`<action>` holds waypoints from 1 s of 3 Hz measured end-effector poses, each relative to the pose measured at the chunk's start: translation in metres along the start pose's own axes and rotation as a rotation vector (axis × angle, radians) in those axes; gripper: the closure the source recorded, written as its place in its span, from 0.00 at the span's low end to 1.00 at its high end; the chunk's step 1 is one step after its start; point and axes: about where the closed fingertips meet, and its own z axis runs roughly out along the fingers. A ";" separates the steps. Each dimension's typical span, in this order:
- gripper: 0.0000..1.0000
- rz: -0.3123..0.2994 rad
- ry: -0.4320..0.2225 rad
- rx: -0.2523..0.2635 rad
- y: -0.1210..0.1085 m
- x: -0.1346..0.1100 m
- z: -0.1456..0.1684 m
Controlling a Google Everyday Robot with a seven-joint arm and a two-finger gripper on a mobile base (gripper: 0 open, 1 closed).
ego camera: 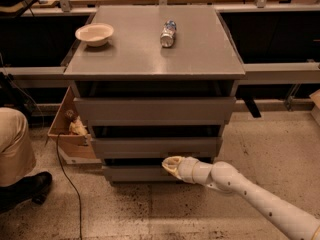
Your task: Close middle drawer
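Speckled floor, grey cabinet dead centre. Gripper hangs just below the middle drawer, which is at its 12 o'clock, front running 9 to 3 and looking slightly out. Can't tell if the gripper's pinched or spread

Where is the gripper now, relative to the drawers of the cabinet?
In the camera view, the gripper is low at centre, just under the lower edge of the middle drawer and above the lowest drawer front.
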 end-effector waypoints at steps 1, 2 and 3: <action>1.00 -0.010 0.094 -0.066 0.019 0.001 -0.047; 1.00 -0.055 0.224 -0.103 0.022 -0.007 -0.101; 1.00 -0.142 0.351 -0.062 -0.003 -0.043 -0.167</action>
